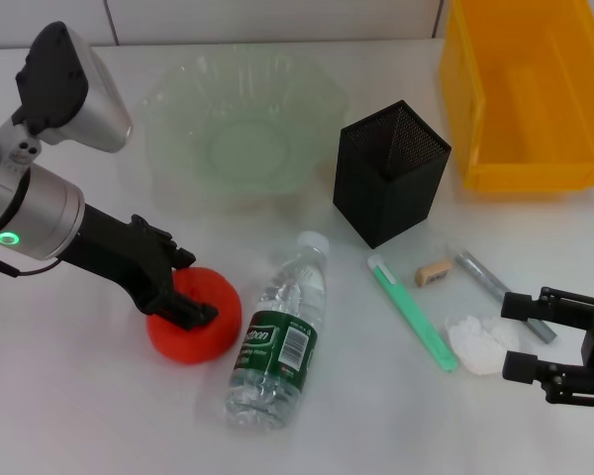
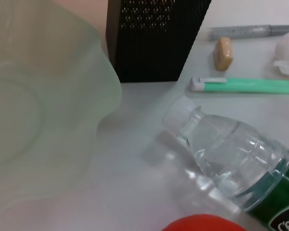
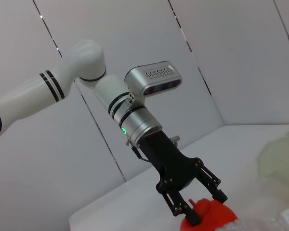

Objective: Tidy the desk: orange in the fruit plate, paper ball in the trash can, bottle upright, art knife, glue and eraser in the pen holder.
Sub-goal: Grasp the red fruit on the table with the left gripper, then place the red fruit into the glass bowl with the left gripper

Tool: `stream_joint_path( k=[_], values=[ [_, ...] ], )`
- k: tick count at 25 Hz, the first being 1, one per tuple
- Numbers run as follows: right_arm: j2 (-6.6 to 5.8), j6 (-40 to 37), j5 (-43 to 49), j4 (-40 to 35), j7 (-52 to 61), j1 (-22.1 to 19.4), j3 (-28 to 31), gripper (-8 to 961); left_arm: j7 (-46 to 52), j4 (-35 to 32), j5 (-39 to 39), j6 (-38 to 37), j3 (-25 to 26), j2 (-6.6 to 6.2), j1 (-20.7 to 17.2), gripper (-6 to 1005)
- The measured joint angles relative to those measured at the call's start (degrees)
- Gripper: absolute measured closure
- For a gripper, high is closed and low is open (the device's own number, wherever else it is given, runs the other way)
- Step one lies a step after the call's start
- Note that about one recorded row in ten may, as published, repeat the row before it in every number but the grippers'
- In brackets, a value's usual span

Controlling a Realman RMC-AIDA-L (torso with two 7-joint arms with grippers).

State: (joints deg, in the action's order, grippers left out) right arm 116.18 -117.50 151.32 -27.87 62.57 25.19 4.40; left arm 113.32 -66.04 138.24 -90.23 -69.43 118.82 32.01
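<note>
Orange (image 1: pixel 193 322) at left claw (image 1: pixel 183 292) beside fruit plate (image 1: pixel 178 99).

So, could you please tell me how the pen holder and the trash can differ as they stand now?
The pen holder is black metal mesh; the trash can is solid yellow plastic. The pen holder is narrow and tall for its width, while the trash can is far wider and rectangular. The pen holder stands beside the fruit plate; the trash can sits at the far right. Both are upright, open-topped and show nothing inside.
</note>
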Motion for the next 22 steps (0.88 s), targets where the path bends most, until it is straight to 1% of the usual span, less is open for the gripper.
stream_joint_path(
  k=[1, 9, 15, 22],
  values=[
    [-0.01, -0.04, -0.04, 0.0, 0.02, -0.01, 0.03, 186, -0.21, 0.47, 0.19, 0.63, -0.72, -0.05, 0.01, 310],
    [-0.04, -0.1, -0.14, 0.0, 0.04, 0.45, 0.09, 187, -1.17, -0.06, 1.01, 0.92, -1.81, -0.17, -0.86, 328],
    [-0.07, -0.1, -0.2, 0.01, 0.15, 1.06, 0.08, 187, -1.29, -0.32, 0.83, 0.93, -1.37, -0.17, -1.02, 555],
    [-0.08, 0.31, -0.88, 0.0, 0.19, 1.39, 0.08, 187, -2.25, -1.27, 0.62, -0.58, -0.61, -0.31, -1.06, 728]
  ],
)
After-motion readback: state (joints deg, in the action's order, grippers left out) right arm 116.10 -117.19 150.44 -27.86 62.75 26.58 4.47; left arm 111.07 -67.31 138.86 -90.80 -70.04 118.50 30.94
